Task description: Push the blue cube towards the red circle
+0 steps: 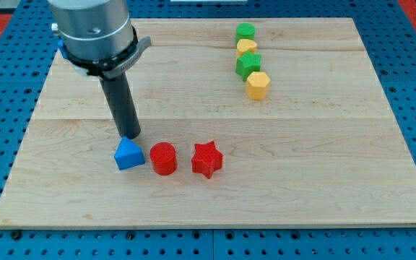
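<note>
The blue triangle lies on the wooden board at the lower left of centre. The red circle, a short cylinder, stands just to its right, with a narrow gap between them. My tip is at the triangle's top edge, touching or nearly touching it from the view's top side. The dark rod rises from there to the grey arm head at the view's top left.
A red star lies to the right of the red circle. At the upper right, a column of blocks: green, yellow, green, yellow hexagon. The board lies on a blue pegboard.
</note>
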